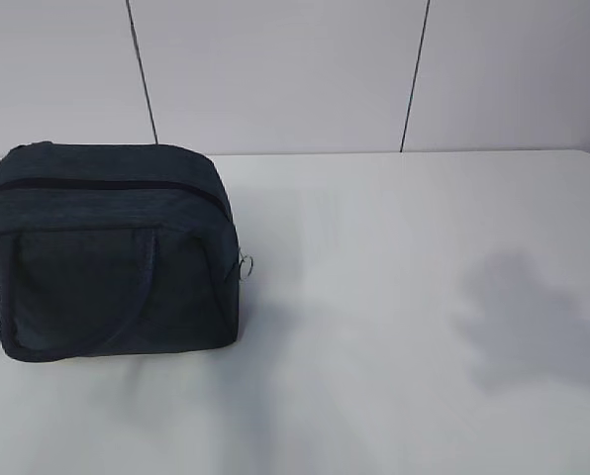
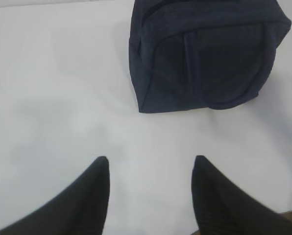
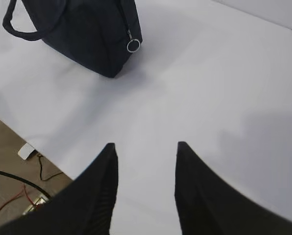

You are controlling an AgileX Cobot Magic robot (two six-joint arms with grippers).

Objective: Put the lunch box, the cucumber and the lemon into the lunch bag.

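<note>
The dark navy lunch bag (image 1: pixel 112 252) stands on the left of the white table (image 1: pixel 394 327), its top zipper shut and its metal ring pull (image 1: pixel 245 263) hanging at the right corner. It also shows in the left wrist view (image 2: pixel 205 54) and the right wrist view (image 3: pixel 87 27), where the ring pull (image 3: pixel 133 46) is seen too. My left gripper (image 2: pixel 151 164) is open and empty above bare table, short of the bag. My right gripper (image 3: pixel 146 149) is open and empty above bare table, right of the bag. The lunch box, cucumber and lemon are out of view.
The table's near edge shows in the right wrist view, with brown floor and cables (image 3: pixel 18 181) below it. A white panelled wall (image 1: pixel 275 69) stands behind the table. An arm's shadow (image 1: pixel 533 317) lies on the right of the table.
</note>
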